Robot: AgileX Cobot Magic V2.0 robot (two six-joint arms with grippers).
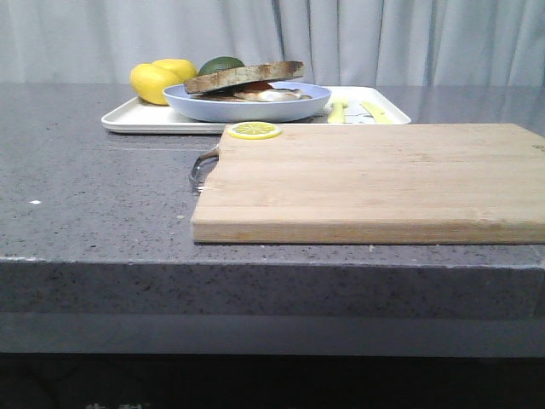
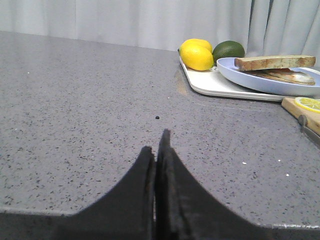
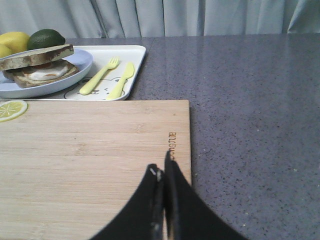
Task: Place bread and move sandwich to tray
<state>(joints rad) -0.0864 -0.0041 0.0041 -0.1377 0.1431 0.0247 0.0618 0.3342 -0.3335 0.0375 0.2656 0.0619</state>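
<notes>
a: one sandwich (image 1: 247,85), bread (image 3: 36,56) already on top, sits on its blue plate (image 1: 294,108), which rests on the tray (image 1: 136,121).

b: and the grippers?

a: left gripper (image 2: 157,150) and right gripper (image 3: 163,172) both have fingers pressed together, empty, well apart from the food.

b: looks finished, i'd judge. best to keep clear of the plate and the cutting board (image 1: 375,179).

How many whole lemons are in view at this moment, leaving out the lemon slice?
2. Both lemons sit side by side at the tray's left end, beside the avocado, behind the blue plate. Others could be hidden behind them.
</notes>
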